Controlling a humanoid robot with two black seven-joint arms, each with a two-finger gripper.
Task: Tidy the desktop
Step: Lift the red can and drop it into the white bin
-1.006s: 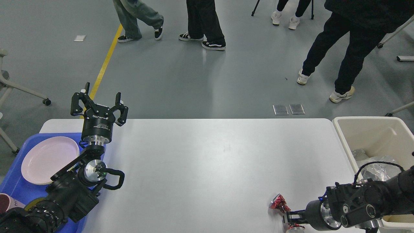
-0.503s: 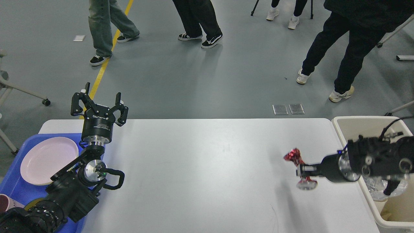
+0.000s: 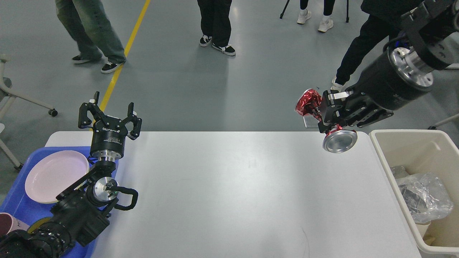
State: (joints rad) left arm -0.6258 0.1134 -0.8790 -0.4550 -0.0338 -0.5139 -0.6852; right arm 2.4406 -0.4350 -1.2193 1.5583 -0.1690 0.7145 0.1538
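Note:
The white desktop fills the lower middle of the head view. My right gripper is raised high over the right part of the table and is shut on a crushed red can, whose silver round end hangs below the fingers. My left gripper is held about level at the table's far left edge, open, with nothing between its fingers.
A beige bin with crumpled clear plastic stands off the table's right end. On the left, a blue tray holds a pink plate and a dark red cup. People stand on the floor beyond the table.
My right arm has lifted the red can from the table's near right edge up and away, to high over the right part of the table. The left arm stayed still. The people walked.

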